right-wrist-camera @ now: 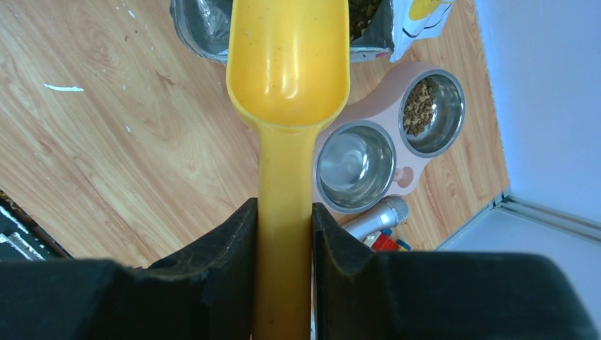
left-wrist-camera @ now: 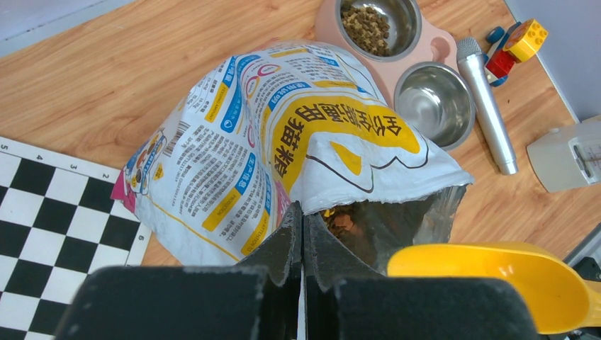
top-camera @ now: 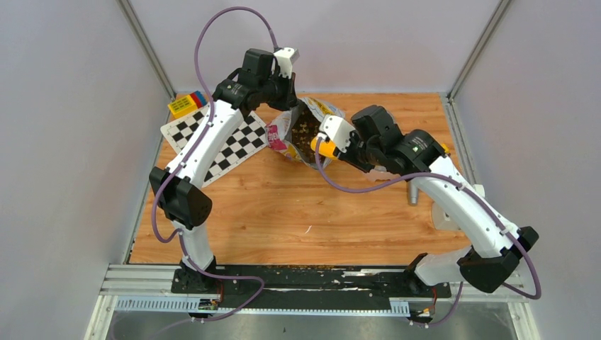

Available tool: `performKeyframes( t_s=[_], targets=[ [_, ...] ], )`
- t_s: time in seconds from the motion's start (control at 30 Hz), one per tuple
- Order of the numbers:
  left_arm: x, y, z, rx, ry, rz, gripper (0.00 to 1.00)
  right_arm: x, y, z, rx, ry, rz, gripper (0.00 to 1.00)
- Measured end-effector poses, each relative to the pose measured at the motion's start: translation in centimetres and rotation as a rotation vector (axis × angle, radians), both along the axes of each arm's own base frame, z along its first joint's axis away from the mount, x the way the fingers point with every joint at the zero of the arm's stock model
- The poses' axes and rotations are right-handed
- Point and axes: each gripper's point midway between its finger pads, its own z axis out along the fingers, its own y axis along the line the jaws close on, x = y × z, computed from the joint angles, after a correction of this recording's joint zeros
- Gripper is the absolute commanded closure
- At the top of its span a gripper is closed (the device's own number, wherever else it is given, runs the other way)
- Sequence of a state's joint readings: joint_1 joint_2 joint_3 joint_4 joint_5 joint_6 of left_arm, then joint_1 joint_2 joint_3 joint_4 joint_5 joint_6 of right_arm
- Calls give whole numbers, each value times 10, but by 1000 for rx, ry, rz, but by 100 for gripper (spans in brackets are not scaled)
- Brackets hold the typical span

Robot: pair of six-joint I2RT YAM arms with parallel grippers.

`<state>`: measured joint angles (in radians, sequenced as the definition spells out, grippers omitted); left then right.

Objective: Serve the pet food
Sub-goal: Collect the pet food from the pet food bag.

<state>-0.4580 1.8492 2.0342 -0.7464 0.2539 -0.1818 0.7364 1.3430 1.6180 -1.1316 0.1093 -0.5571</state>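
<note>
The pet food bag (top-camera: 283, 134) (left-wrist-camera: 234, 142) lies open at the back of the table. Brown kibble (left-wrist-camera: 347, 225) (top-camera: 306, 131) shows inside its mouth. My left gripper (left-wrist-camera: 301, 209) (top-camera: 289, 91) is shut on the bag's torn rim. My right gripper (right-wrist-camera: 285, 212) (top-camera: 347, 145) is shut on the handle of a yellow scoop (right-wrist-camera: 287, 64) (left-wrist-camera: 496, 273). The scoop's bowl is empty and sits at the bag's mouth. A pink double feeder (left-wrist-camera: 436, 46) (right-wrist-camera: 397, 177) stands right of the bag. One bowl holds kibble (left-wrist-camera: 365, 25) (right-wrist-camera: 419, 106), and the other bowl (left-wrist-camera: 434, 103) (right-wrist-camera: 354, 164) is bare.
A checkerboard sheet (top-camera: 237, 142) (left-wrist-camera: 42, 212) lies left of the bag. A silver microphone (left-wrist-camera: 485, 106) (right-wrist-camera: 375, 216) and toy bricks (left-wrist-camera: 517, 46) lie beside the feeder. More bricks (top-camera: 187, 103) sit at the back left. A white device (left-wrist-camera: 567, 152) is at the right.
</note>
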Motion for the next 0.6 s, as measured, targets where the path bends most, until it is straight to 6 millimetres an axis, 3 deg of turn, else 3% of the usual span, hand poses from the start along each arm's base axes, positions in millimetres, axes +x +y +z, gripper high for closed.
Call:
performKeyframes(
  t_s=[0.23,0.6],
  targets=[
    [0,0,0,1,0,1,100,7,5,-10,-75,-16,1,100],
    [0,0,0,1,-1,2,100,15,3,-9,-125,-65,-13,100]
  ],
)
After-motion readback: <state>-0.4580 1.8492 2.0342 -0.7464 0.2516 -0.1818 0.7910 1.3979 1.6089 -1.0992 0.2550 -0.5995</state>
